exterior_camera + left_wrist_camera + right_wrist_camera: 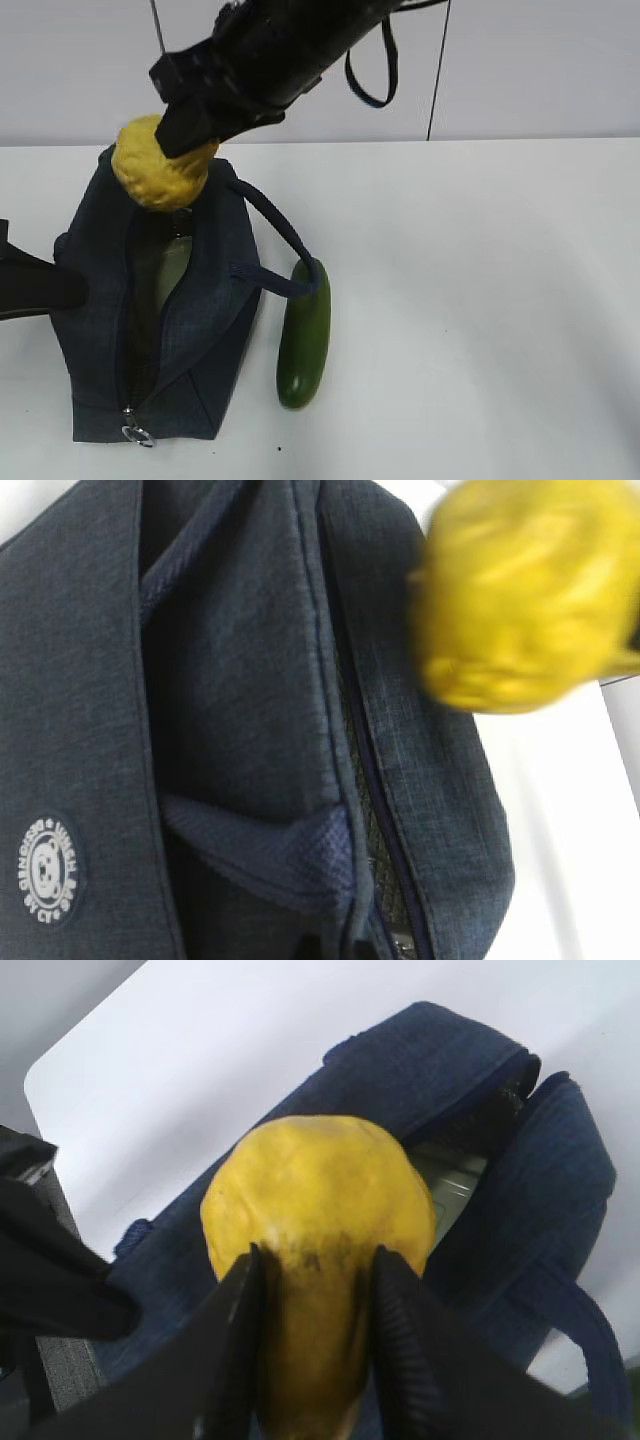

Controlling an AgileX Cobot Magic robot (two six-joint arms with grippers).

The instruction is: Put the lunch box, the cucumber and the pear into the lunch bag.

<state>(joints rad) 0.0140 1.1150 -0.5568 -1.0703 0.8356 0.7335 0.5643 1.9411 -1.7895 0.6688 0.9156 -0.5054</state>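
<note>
You have one item apparently packed: a pale, glassy shape inside the open lunch bag [160, 300] looks like the lunch box [450, 1185], though the view is dim. The pear [160, 165] hangs over the bag's far end, pinched at its narrow end between the right gripper's [315, 1360] half-closed jaws. The cucumber [305, 335] lies on the table beside the bag's right side, under the handle. Your left gripper, closed on the bag's fabric, sits at the bag's left side.

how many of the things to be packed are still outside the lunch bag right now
2: the pear, held in the right hand above the open lunch bag, and the cucumber on the table beside it.
</note>
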